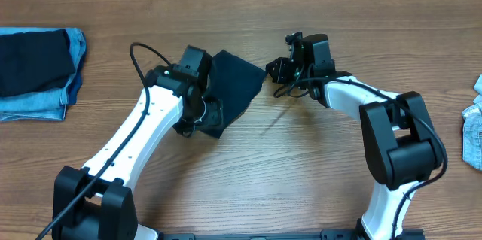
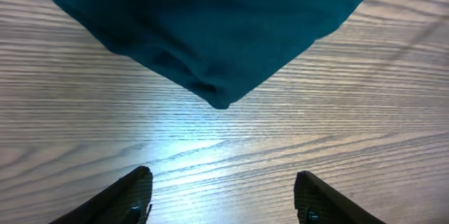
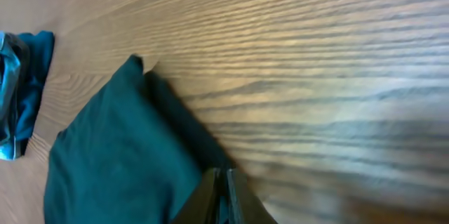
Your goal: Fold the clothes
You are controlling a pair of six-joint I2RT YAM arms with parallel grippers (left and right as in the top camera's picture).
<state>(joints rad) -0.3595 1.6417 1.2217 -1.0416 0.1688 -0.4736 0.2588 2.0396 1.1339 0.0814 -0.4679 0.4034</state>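
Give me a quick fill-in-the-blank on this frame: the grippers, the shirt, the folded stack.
1. The left gripper is ___, with nothing between its fingers.
2. The right gripper is ___ at the edge of the shirt.
3. The folded stack lies on the ___ arm's side of the table.
Missing words: open; shut; left.

Light-brown wood-grain table [image 1: 248, 187] w/ soft glare on top.

Nothing readable, honestly. Went through all three views: no text, labels, brands or numbers legible on the clothes [image 1: 237, 82], the arms [image 1: 143, 135] or the table [image 1: 301, 172].
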